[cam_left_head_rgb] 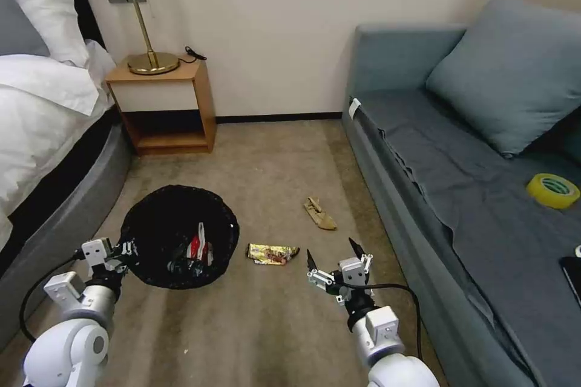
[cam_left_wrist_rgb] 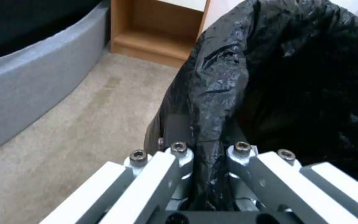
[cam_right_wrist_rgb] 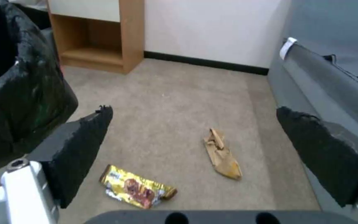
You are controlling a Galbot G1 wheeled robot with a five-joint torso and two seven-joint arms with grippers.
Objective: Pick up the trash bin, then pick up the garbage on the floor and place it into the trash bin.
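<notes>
Beige carpet (cam_left_head_rgb: 266, 157) runs between a white-sheeted bed (cam_left_head_rgb: 42, 103) at frame left and a grey-blue sofa (cam_left_head_rgb: 460, 169) at right. Lower left, the left gripper (cam_left_head_rgb: 124, 249) is clamped on the rim of the round black-bagged trash bin (cam_left_head_rgb: 163, 217). The right gripper (cam_left_head_rgb: 333, 254), jaws spread wide, hovers near the shiny gold wrapper (cam_left_head_rgb: 272, 253) and flat tan scrap (cam_left_head_rgb: 319, 213).

Open carpet (cam_left_head_rgb: 272, 157) runs between the bed base (cam_left_head_rgb: 72, 205) on the left and the sofa front (cam_left_head_rgb: 387, 193) on the right, giving a wide lane. The gold wrapper (cam_left_head_rgb: 272, 253) and tan scrap (cam_left_head_rgb: 319, 213) lie flat on it with bare floor all around them, reachable from above. The trash bin (cam_left_head_rgb: 151, 224), clamped at its rim by the left gripper (cam_left_head_rgb: 125, 249), blocks the lane's left side just beside the wrapper. The right gripper (cam_left_head_rgb: 334, 259), fingers spread wide, hovers near the wrapper, with the sofa close on its right.
</notes>
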